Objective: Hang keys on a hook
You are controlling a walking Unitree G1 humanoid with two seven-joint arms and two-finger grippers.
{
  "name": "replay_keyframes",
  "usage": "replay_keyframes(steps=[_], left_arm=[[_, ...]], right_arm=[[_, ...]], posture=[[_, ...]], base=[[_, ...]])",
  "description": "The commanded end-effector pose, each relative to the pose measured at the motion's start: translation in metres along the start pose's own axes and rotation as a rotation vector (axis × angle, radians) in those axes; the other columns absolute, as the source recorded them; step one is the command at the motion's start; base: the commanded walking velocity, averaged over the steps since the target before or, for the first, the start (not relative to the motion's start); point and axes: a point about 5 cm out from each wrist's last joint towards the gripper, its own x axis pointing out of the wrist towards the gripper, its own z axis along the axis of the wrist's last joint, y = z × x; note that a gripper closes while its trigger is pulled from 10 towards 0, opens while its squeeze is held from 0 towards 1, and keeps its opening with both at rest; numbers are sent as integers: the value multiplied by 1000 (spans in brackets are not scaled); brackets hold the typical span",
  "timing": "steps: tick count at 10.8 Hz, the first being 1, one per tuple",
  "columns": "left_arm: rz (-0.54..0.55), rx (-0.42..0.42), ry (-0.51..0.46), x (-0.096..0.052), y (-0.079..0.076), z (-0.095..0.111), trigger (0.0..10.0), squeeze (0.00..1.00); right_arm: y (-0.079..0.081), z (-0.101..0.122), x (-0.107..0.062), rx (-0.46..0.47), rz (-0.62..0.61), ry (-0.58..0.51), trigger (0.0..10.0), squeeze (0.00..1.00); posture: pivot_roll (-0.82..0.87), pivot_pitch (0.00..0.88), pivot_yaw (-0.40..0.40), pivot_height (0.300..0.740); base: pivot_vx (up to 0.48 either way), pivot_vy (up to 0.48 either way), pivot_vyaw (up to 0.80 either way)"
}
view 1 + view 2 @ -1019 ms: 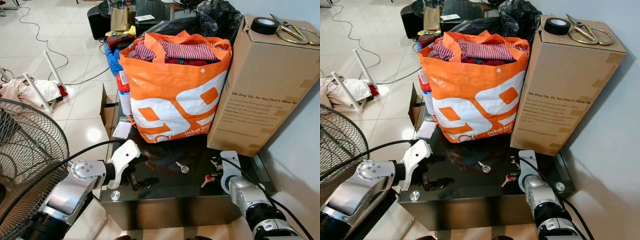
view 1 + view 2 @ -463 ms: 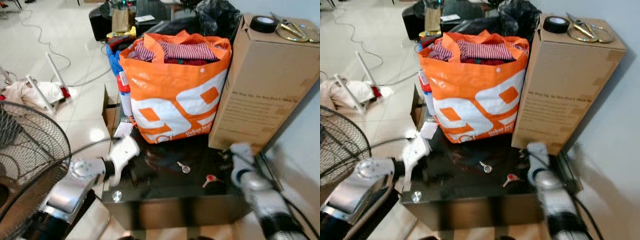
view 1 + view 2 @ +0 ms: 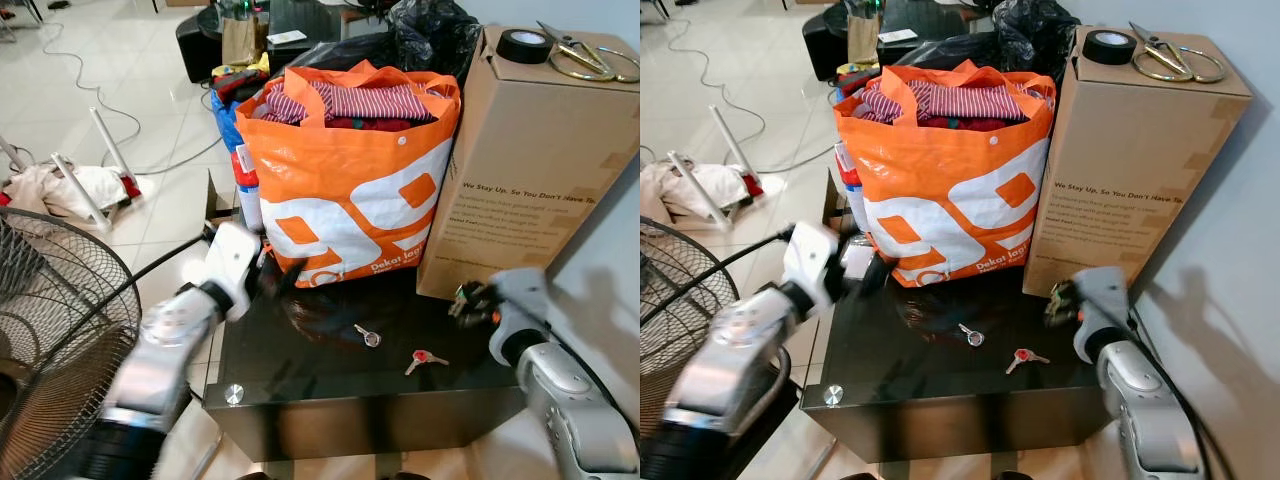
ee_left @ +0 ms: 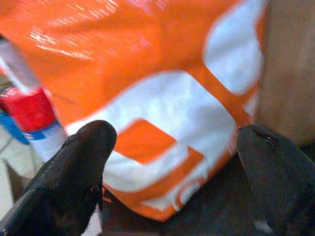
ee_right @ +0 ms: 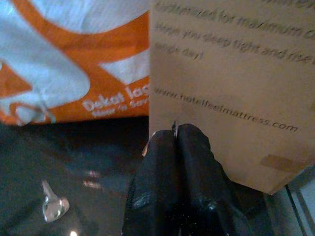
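Note:
On the black glass table [image 3: 300, 372] lie a silver key [image 3: 366, 336] and a red-headed key [image 3: 424, 358]. My right gripper [image 3: 468, 298] hovers above the table's right side by the cardboard box, shut on a small dark bunch of keys. In the right wrist view its fingers [image 5: 192, 147] press together with a sliver of metal between them, and the silver key [image 5: 53, 205] lies below. My left gripper [image 3: 272, 282] is raised at the table's left, close to the orange bag, open with nothing between its fingers [image 4: 81, 152].
A full orange shopping bag [image 3: 350, 190] and a tall cardboard box [image 3: 530, 170] stand at the back of the table. Black tape [image 3: 524, 45] and scissors [image 3: 585, 60] lie on the box. A floor fan [image 3: 50, 330] stands to the left. Cables cross the tiled floor.
My right gripper has risen from the table toward the box, and the key bunch that lay beside it is gone from the glass. My left arm has lifted toward the orange bag.

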Motion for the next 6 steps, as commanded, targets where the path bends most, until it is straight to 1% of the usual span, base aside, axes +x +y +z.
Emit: replay_keyframes(steps=[1, 3, 4, 5, 6], left_arm=[[75, 20, -14, -3, 8, 4, 10000, 0], [157, 31, -5, -10, 10, 1, 10000, 0], [168, 43, 2, -10, 10, 0, 10000, 0], [184, 43, 3, -10, 10, 0, 10000, 0], [197, 22, 11, -8, 9, -1, 10000, 0]], right_arm=[[-2, 9, 0, -10, -41, -34, 0, 0], [3, 22, 0, 110, -119, -100, 0, 0], [5, 25, 0, 149, -138, -116, 10000, 0], [6, 25, 2, 155, -164, -118, 10000, 0], [6, 26, 2, 146, -193, -117, 10000, 0]], posture=[[-62, 0, 45, 740], [-49, 0, 42, 740], [-42, 0, 34, 740], [-48, 0, 37, 740], [-68, 0, 45, 740]], base=[[0, 0, 0], [0, 0, 0], [0, 0, 0], [0, 0, 0], [0, 0, 0]])
